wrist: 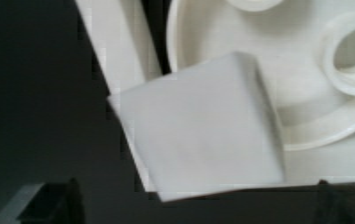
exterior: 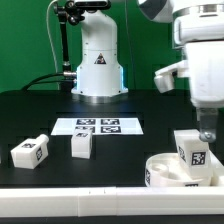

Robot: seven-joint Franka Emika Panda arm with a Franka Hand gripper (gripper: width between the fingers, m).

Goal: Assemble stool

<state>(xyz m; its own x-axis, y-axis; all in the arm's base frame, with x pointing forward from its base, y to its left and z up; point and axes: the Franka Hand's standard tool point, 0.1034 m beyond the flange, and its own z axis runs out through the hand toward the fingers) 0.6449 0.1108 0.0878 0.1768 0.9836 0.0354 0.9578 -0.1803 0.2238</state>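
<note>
The stool's round white seat (exterior: 170,172) lies at the exterior view's lower right. One white tagged leg (exterior: 192,151) stands upright on it. Just above that leg hangs my gripper (exterior: 206,130), open and holding nothing. In the wrist view the leg (wrist: 206,130) fills the middle as a pale block, with the seat (wrist: 307,80) beside and beneath it. The dark fingertips (wrist: 58,203) stand wide apart on either side of the gripper (wrist: 188,207), clear of the leg. Two more legs (exterior: 30,151) (exterior: 82,145) lie loose on the black table at the exterior view's left.
The marker board (exterior: 98,126) lies flat mid-table in front of the robot base (exterior: 98,70). A white rail (exterior: 115,192) runs along the table's near edge up to the seat; in the wrist view the rail (wrist: 106,50) shows beside the seat.
</note>
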